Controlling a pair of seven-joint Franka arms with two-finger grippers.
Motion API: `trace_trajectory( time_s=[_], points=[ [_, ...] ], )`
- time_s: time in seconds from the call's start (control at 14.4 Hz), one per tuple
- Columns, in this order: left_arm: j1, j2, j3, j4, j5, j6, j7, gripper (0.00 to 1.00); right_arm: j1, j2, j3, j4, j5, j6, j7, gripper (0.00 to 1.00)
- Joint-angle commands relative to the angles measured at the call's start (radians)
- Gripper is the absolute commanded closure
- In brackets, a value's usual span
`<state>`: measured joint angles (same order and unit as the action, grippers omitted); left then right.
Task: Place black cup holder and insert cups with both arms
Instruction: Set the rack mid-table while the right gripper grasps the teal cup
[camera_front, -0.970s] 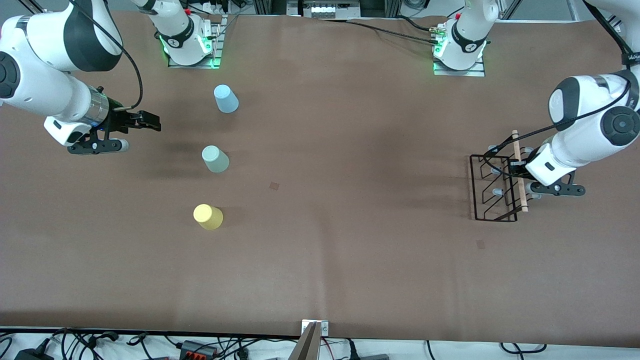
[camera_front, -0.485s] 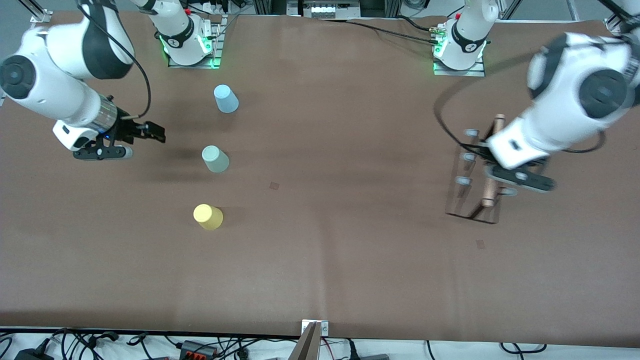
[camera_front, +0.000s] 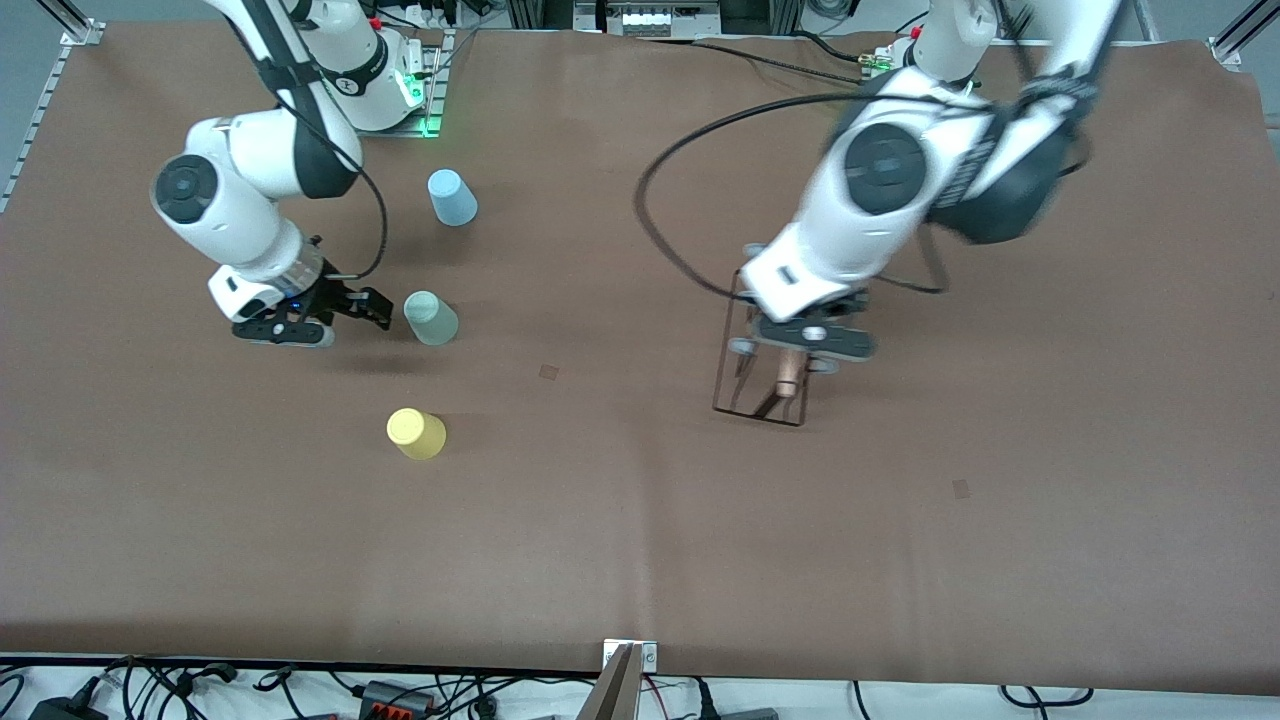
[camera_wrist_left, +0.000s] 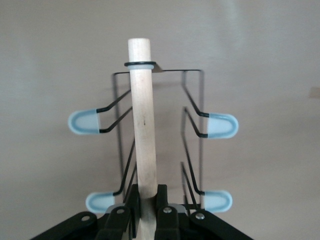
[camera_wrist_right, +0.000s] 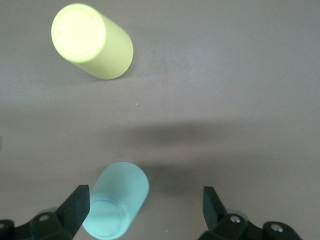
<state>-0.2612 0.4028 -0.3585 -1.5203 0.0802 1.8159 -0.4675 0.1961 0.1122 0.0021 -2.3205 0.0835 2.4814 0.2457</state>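
Your thin black wire cup holder with the light wooden rod handle hangs from the left gripper over the middle of the brown table. The fingers are clamped tight on the rod, which runs straight out from between them in the left wrist view, pale-tipped pegs branching to either side. You will want the rack set down upright, I judge, so watch that its long axis is level.

The three small tapered plastic cups stand upside down in a row toward the right arm's end. The pale grey-green cup sits in the middle, the light blue cup farther from the front camera, the yellow cup nearer.

The right gripper is just beside the grey-green cup, fingers spread wide and empty. In the right wrist view that cup lies off-centre, close to one finger, so shift sideways before closing.
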Motion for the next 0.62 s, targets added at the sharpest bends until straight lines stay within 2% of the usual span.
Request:
trace_trajectory(
  time_s=[0.0, 0.14, 0.35, 0.55],
  points=[
    [-0.059, 0.083, 0.003, 0.083, 0.007, 0.037, -0.146, 0.99, 0.060, -0.002, -0.005, -0.042, 0.001, 0.083, 0.084, 0.00],
    [-0.095, 0.106, 0.003, 0.083, 0.006, 0.092, -0.219, 0.99, 0.062, 0.015, -0.005, -0.074, 0.001, 0.155, 0.084, 0.00],
    [-0.148, 0.146, 0.003, 0.083, 0.007, 0.147, -0.347, 0.99, 0.083, 0.063, -0.005, -0.076, 0.001, 0.183, 0.083, 0.00],
    [-0.177, 0.168, 0.004, 0.083, 0.009, 0.168, -0.365, 0.99, 0.100, 0.086, -0.005, -0.094, 0.001, 0.217, 0.084, 0.00]
  ],
)
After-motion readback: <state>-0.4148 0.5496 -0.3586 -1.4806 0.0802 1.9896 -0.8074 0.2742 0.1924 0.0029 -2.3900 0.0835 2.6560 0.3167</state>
